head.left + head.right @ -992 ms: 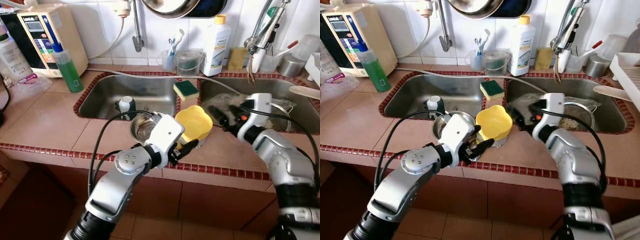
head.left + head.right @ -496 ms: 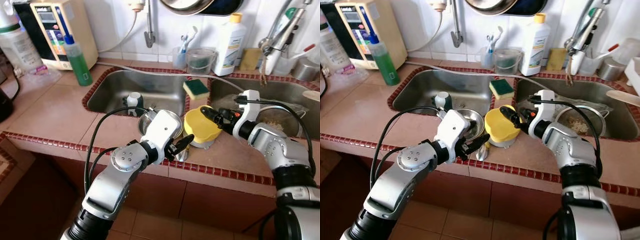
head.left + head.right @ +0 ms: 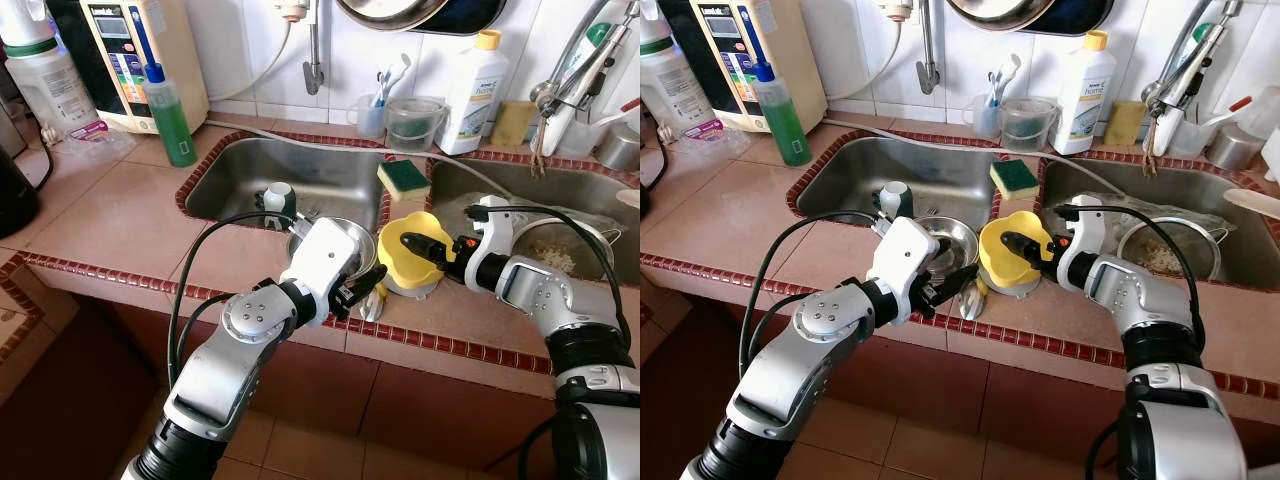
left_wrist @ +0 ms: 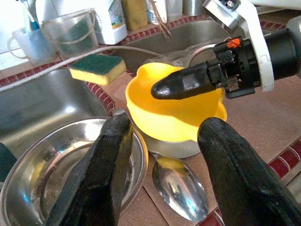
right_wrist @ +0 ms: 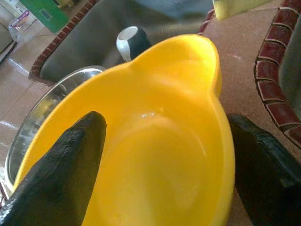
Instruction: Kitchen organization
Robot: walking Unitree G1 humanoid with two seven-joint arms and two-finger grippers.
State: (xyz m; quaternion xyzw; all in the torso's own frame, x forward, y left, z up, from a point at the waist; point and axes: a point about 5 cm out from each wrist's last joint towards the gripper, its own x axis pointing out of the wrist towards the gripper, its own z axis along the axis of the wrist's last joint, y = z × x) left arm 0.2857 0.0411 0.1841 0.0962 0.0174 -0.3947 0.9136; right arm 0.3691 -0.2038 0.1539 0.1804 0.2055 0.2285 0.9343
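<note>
**Grippers at the yellow bowl on the counter**

Eye views: yellow bowl [image 3: 412, 256] on the tiled counter [image 3: 110, 215] between the two sinks, just right of a steel bowl [image 3: 953, 244]. Right gripper [image 3: 420, 246] over the yellow bowl, one finger above its inside. Left gripper [image 3: 362, 291] near the counter's near edge, beside a spoon [image 3: 971, 301]. Sponge [image 3: 403, 178] farther back; green bottle [image 3: 169, 117] far left.

Left wrist view: fingers [image 4: 96, 174] spread apart, nothing between them; spoon, steel bowl and yellow bowl ahead, right finger across the yellow bowl's top.

Right wrist view: fingers [image 5: 61, 167] spread wide, one inside the yellow bowl, one outside its rim; not clamped.
</note>
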